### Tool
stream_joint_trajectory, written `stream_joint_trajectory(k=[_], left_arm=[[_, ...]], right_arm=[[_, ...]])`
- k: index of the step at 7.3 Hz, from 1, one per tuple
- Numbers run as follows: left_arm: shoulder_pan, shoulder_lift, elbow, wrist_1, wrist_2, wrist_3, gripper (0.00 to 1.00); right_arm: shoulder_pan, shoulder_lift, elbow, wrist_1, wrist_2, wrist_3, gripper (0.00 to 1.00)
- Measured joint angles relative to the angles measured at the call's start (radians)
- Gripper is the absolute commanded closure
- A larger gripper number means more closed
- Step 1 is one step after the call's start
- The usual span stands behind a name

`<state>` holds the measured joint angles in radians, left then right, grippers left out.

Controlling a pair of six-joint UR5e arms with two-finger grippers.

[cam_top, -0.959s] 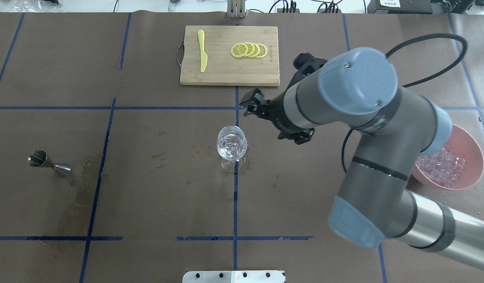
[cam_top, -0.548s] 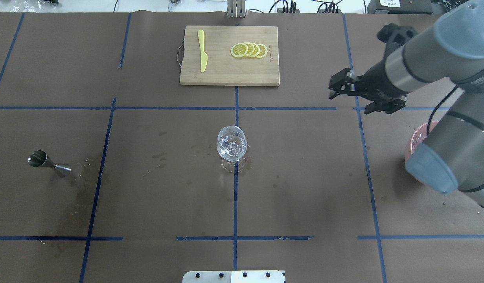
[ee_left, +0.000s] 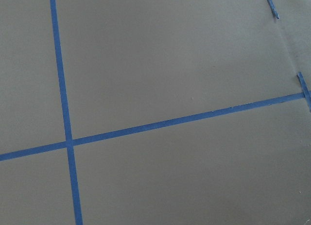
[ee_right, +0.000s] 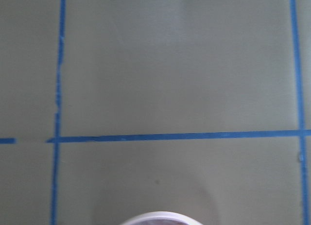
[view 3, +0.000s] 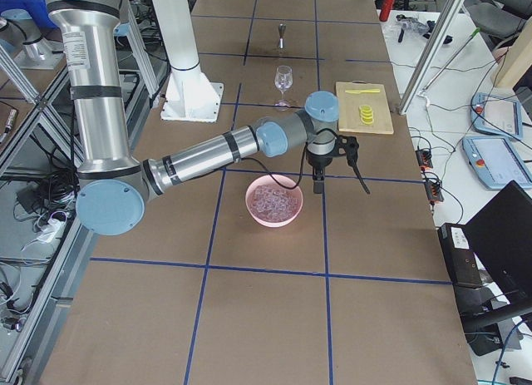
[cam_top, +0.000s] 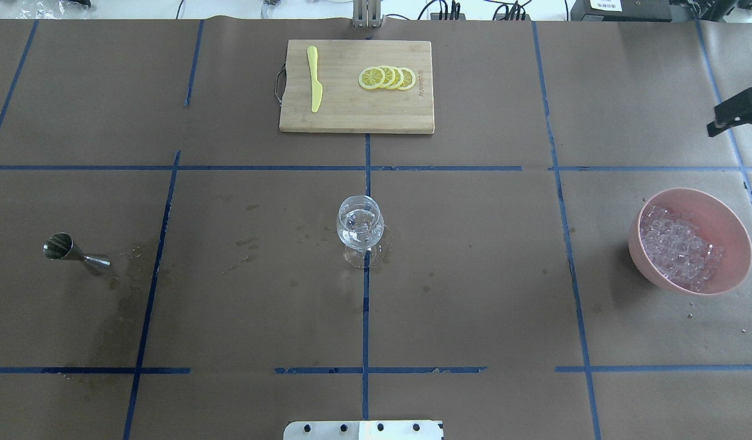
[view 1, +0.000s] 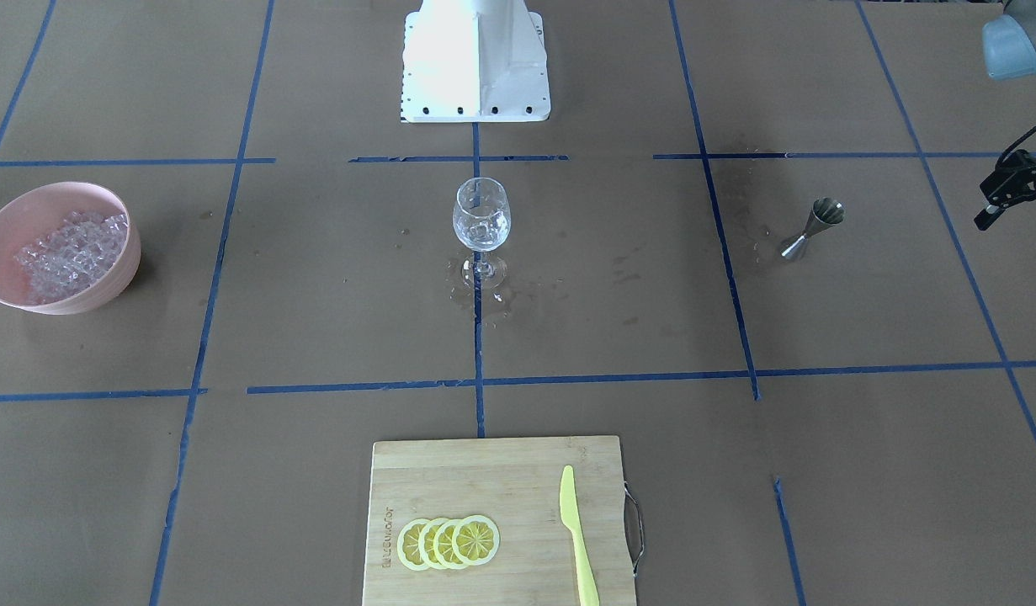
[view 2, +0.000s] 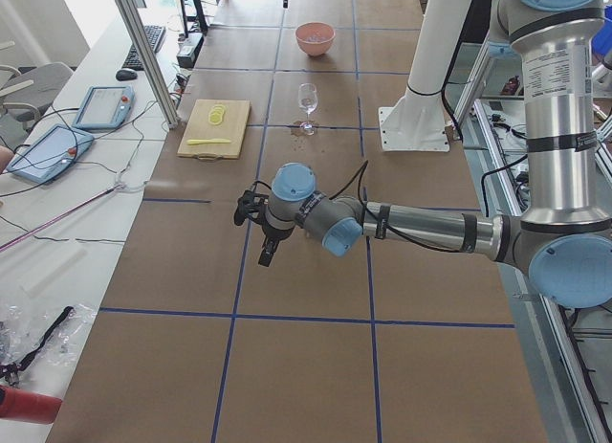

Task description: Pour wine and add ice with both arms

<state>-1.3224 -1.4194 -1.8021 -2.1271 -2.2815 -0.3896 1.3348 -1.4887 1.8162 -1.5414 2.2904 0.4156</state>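
Observation:
The wine glass (cam_top: 360,223) stands at the table's middle (view 1: 481,215) and holds clear ice cubes; I cannot make out any dark wine in it. The pink bowl (cam_top: 638,253) of ice (cam_top: 681,250) sits at the right, at the left in the front view (view 1: 88,295). The steel jigger (cam_top: 61,246) stands alone at the left. My right gripper (cam_top: 739,113) hangs empty at the right edge, beyond the bowl, its fingers spread in the right side view (view 3: 338,184). My left gripper (view 1: 1018,219) is empty, fingers apart, off to the jigger's outer side (view 2: 256,237).
A wooden cutting board (cam_top: 356,116) with lemon slices (cam_top: 386,78) and a yellow knife (cam_top: 314,79) lies at the far middle. Wet stains mark the paper around the glass foot (cam_top: 382,253) and by the jigger (cam_top: 128,269). The bowl's rim shows in the right wrist view (ee_right: 155,217).
My right arm has swung from beside the glass out to the table's right edge, uncovering the ice bowl. The glass and the jigger have not moved.

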Motion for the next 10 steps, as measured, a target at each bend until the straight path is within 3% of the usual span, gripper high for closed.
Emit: stream_joint_trajectory(k=[2,4,7,10], left_arm=[[-0.006,0.005,-0.001,0.009,-0.003,0.067,0.0],[-0.041,0.008,-0.003,0.144,-0.006,0.266,0.0],[-0.168,-0.037,-0.019,0.449,-0.01,0.432,0.0],[-0.188,-0.04,-0.014,0.509,-0.008,0.44,0.0]], right_arm=[[0.126,-0.035,-0.145,-0.003,0.011,-0.345,0.0],[0.199,-0.036,-0.215,-0.08,0.012,-0.574,0.0],[0.23,-0.025,-0.222,-0.148,0.012,-0.659,0.0],[0.231,-0.023,-0.218,-0.148,0.03,-0.654,0.0]])
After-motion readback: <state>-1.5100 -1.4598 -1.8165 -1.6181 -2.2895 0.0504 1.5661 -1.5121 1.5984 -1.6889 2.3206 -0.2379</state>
